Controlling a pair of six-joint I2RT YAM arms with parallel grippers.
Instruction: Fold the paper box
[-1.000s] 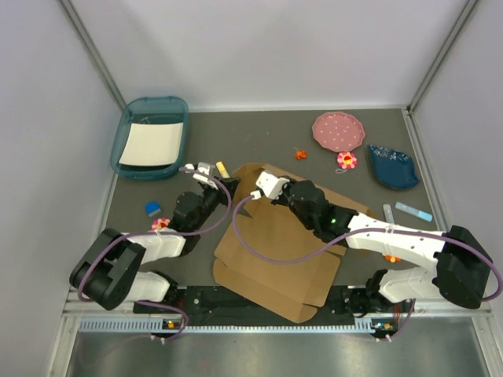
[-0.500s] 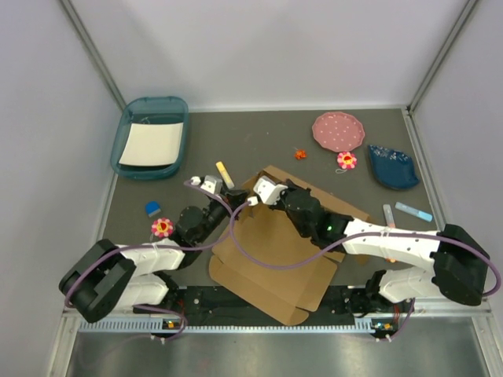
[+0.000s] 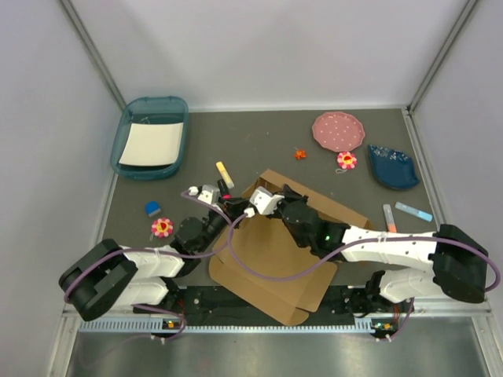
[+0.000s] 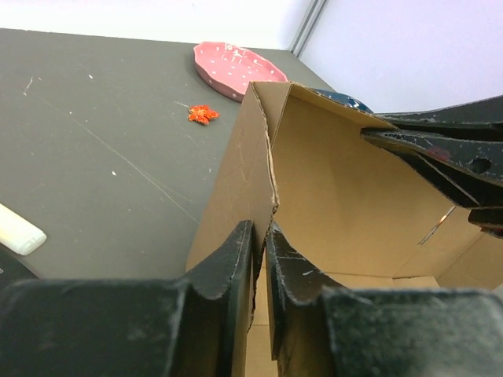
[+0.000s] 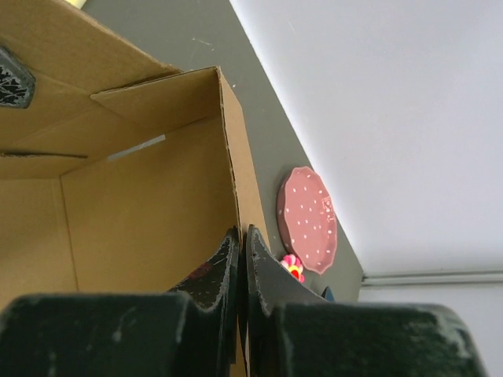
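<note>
Fold the paper box (image 3: pixel 275 255): reckon under halfway. Sits mid-table, nearer the arm bases than the pink plate (image 3: pixel 339 131) and off to the plate's left.

Done so far: two walls stood up at the plate-side end, meeting in an open corner. Left to do, by the look of it: panels and flaps at the end away from the plate lying flat on the table (image 3: pixel 259 141), no lid closed, no tabs tucked that can be made out.

Left gripper (image 4: pixel 258 232): astride the top edge of the wall turned away from the plate, fingers close together with cardboard between. Reads as a pinch, though can't rule out a slack grip. Arm stretched low from its base, wrist about level with the wall top.

Right gripper (image 5: pixel 238 236): clamped tight on the wall facing the plate, back from the corner, plate showing just beyond that wall. Forearm reaching across the flat part of the sheet, elbow low, wrist turned toward the other gripper.

Both tools near each other on adjacent walls. Next, probably: keep walls square, bring flat panels up.
</note>
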